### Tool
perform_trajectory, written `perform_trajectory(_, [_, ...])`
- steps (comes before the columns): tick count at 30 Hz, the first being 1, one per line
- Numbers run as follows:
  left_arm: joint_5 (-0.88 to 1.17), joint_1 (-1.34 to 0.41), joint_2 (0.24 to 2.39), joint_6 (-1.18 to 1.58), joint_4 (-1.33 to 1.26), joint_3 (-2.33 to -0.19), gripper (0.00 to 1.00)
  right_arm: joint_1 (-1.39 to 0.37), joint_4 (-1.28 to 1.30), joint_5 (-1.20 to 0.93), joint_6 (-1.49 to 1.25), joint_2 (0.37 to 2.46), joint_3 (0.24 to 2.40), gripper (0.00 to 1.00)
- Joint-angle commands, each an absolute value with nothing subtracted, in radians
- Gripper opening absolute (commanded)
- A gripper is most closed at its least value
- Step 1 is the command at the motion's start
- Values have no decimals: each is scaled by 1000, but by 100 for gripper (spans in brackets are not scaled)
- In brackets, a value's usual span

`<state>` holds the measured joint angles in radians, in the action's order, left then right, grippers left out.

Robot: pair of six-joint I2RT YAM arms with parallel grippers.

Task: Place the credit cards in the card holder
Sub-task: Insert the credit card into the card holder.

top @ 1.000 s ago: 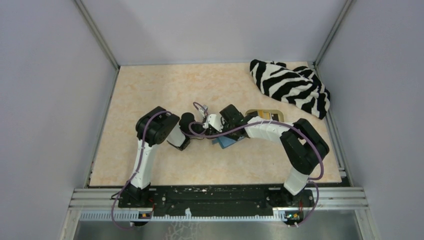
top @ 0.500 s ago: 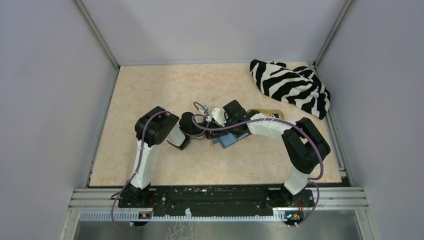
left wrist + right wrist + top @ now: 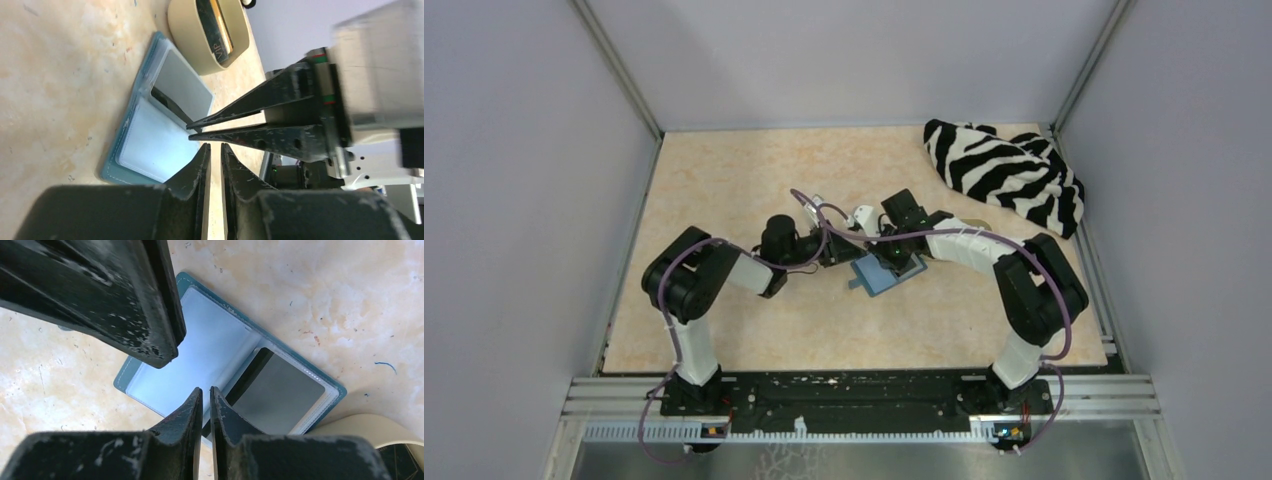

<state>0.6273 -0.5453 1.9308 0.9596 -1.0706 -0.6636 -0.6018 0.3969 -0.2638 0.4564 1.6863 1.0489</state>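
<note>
Teal card holder (image 3: 210,345) open flat, dark credit card (image 3: 280,397) inside one sleeve

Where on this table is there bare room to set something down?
The far-left stretch, from the left wall across to the cloth, is bare. So is the near strip between the holder and the arm bases. The middle is crowded: jaws, holder and tray sit close together.

"VIP" on credit card (image 3: 218,31) in tan oval tray (image 3: 183,26); no other text legible.
</note>
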Motion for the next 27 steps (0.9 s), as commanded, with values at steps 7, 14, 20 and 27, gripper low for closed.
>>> perform_trajectory(7, [695,-540,1968,862,-1077,-682,13,-630,353,-184,392,1730,1092,11])
perform_trajectory(14, [713,-574,2070,867,-985,-765,11,-632,351,-110,392,1742,1093,11])
perform_trajectory(20, [624,-575,2070,808,-796,-779,10,-632,345,-38,400,1719,1091,11])
perform_trajectory(27, [576,-574,2047,809,-761,-775,9,-630,342,-7,407,1694,1090,12])
